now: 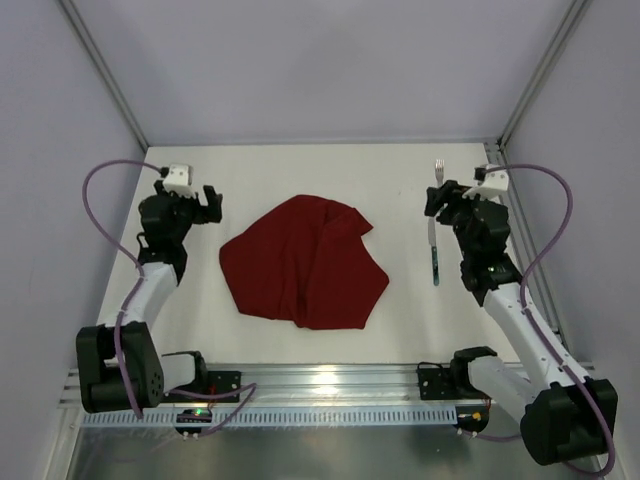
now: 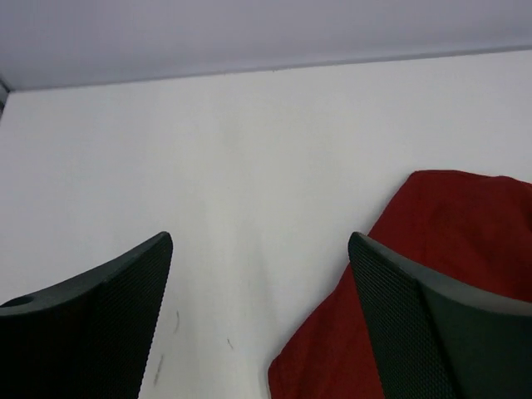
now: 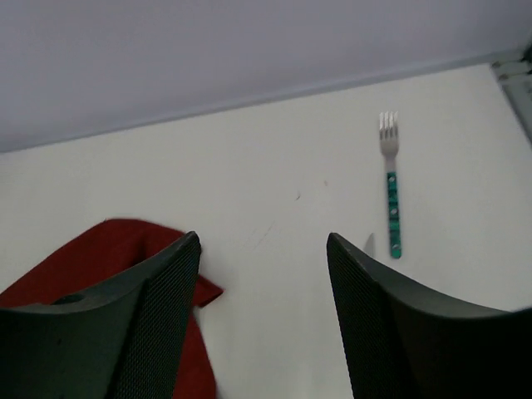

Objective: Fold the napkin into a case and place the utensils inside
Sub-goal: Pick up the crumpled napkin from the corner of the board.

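While napkin (image 1: pixel 300 262) lies crumpled (unfolded), fork (image 3: pixel 391 187) lies apart.

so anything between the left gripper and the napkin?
Nothing: only bare white table separates the left gripper from the napkin. The top external view shows the gap; the left wrist view shows the same bare surface.

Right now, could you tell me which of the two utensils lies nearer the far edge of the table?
The fork, tines almost at the far edge of the table; the knife lies further toward the near edge.
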Controlling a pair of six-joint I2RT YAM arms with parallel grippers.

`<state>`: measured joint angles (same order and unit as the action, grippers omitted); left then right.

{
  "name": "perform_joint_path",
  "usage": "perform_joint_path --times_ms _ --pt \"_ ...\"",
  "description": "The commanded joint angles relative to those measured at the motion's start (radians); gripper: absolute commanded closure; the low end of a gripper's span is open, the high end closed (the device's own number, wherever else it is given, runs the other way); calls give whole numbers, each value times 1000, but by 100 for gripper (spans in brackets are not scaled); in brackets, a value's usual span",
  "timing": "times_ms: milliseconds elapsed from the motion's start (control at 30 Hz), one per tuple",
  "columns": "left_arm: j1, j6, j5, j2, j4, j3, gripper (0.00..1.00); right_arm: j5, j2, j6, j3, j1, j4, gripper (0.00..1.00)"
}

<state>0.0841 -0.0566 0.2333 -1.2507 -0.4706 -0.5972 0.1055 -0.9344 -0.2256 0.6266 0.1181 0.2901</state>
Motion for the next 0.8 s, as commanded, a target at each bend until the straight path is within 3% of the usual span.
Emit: perform_joint_path --times_ms 0,100,267,333,433,667,767 --pt "0 166 147 27 439 -160 14 -21 -90 -109 103 90 -526 34" --pt "-1 323 219 4 900 -294 20 -18 -168 -118 120 202 -728 31" --pt "-12 514 157 40 1274 -358 18 -90 -242 -146 55 264 -697 26" --pt "-23 558 126 71 1361 -359 11 -144 -276 -155 42 264 -645 26" --pt "-41 572 97 120 1406 -323 3 -193 -325 -161 22 282 -573 26" --pt "-47 581 67 218 1428 -231 1 -222 -463 -169 22 351 -499 29" --pt "-47 574 58 227 1434 -222 1 -222 -513 -166 41 359 -485 43"
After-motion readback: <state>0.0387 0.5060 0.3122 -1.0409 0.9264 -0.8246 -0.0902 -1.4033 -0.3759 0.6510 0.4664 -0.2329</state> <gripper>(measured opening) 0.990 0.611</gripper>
